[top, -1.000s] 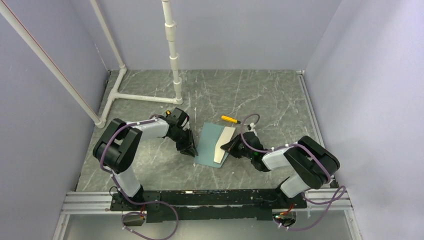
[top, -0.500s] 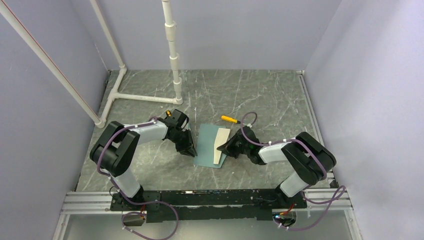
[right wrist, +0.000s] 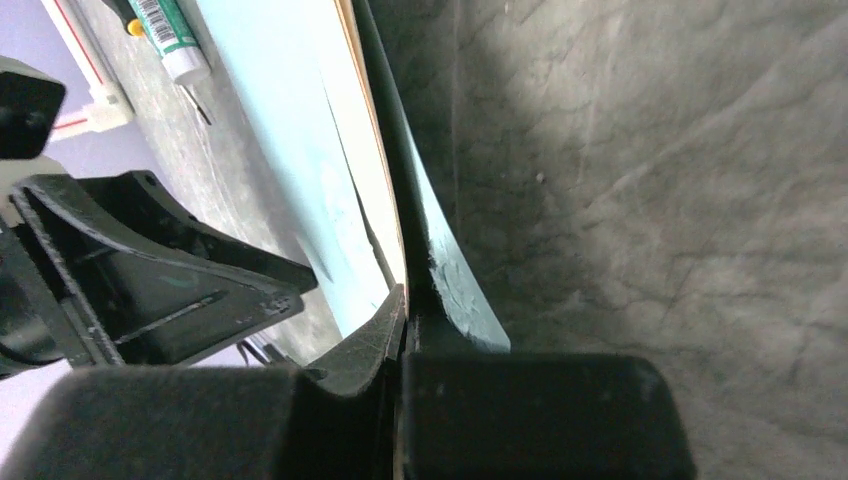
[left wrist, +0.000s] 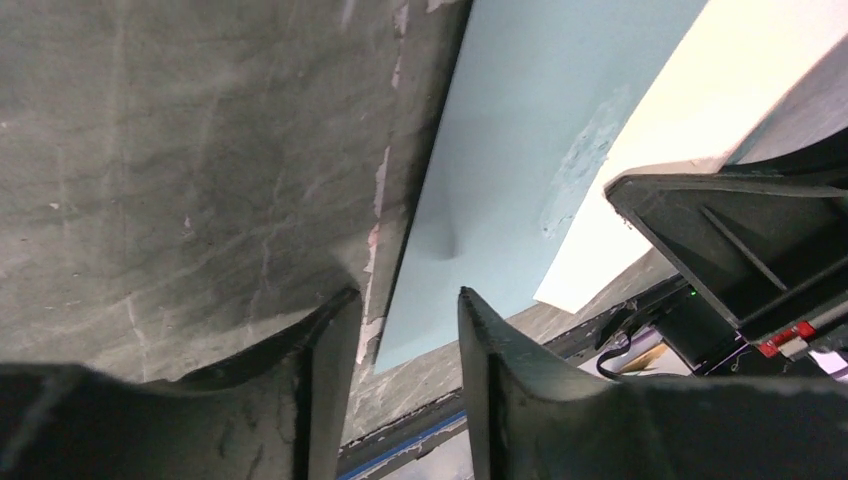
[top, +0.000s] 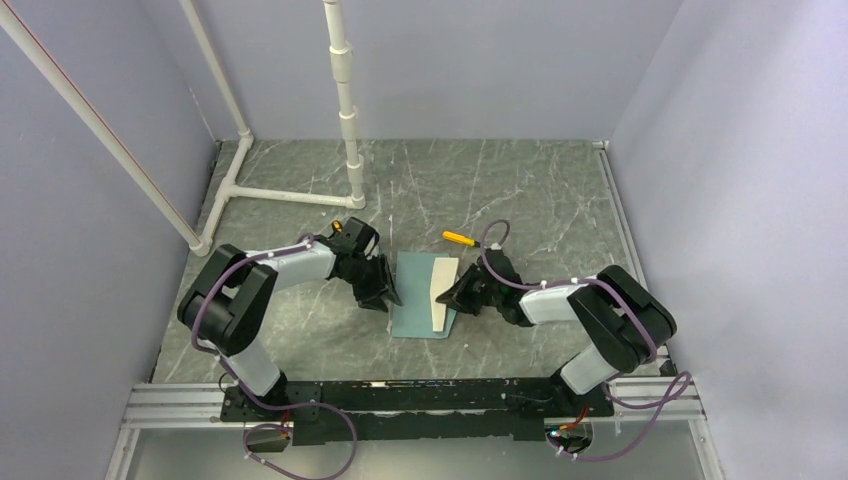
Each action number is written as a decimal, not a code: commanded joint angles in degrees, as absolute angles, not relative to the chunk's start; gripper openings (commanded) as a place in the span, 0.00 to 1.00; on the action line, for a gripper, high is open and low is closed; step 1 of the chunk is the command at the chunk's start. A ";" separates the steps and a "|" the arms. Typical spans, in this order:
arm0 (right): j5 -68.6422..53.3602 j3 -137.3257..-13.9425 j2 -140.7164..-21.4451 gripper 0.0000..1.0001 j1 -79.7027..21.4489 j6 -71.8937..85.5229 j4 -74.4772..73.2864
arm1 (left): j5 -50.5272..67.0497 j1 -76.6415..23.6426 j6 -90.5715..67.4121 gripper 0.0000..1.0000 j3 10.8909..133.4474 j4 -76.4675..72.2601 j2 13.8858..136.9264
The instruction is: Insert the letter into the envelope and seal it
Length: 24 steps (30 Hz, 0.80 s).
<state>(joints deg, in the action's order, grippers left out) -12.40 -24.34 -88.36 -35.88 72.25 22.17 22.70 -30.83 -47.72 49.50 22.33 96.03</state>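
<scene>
The teal envelope lies flat on the table between my two arms. The cream letter lies along its right side, overlapping it. My right gripper is shut on the letter's right edge; in the right wrist view the jaws pinch the thin cream sheet beside the envelope. My left gripper is open and empty, low at the envelope's left edge. In the left wrist view its tips straddle the near left corner of the envelope, with the letter beyond.
A small stick with an orange cap lies just behind the envelope; a glue stick shows in the right wrist view. White pipes stand at the back left. The black rail runs along the near edge.
The letter and envelope have turned together, now squarer to the table, and the sheet lies flatter. My left gripper has stayed at the envelope's left edge.
</scene>
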 commanded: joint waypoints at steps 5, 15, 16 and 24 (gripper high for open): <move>-21.26 -26.75 -91.90 0.00 -32.94 62.27 19.52 | 15.68 -30.76 -47.58 0.42 50.01 21.99 97.94; -16.99 -28.93 -90.38 0.00 -32.85 68.56 7.96 | 12.12 -30.76 -48.56 0.15 52.61 26.17 104.11; -16.86 -29.06 -90.32 0.00 -32.80 69.31 7.00 | 11.63 -30.76 -49.09 0.13 52.76 26.69 104.49; -12.67 -28.08 -87.09 0.00 -32.74 72.48 4.40 | 3.03 -31.65 -52.07 0.05 52.61 30.13 107.21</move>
<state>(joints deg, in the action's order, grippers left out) -16.64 -29.06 -88.36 -32.82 70.70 10.11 18.92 -30.74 -52.12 55.11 27.55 101.10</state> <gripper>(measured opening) 0.010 0.062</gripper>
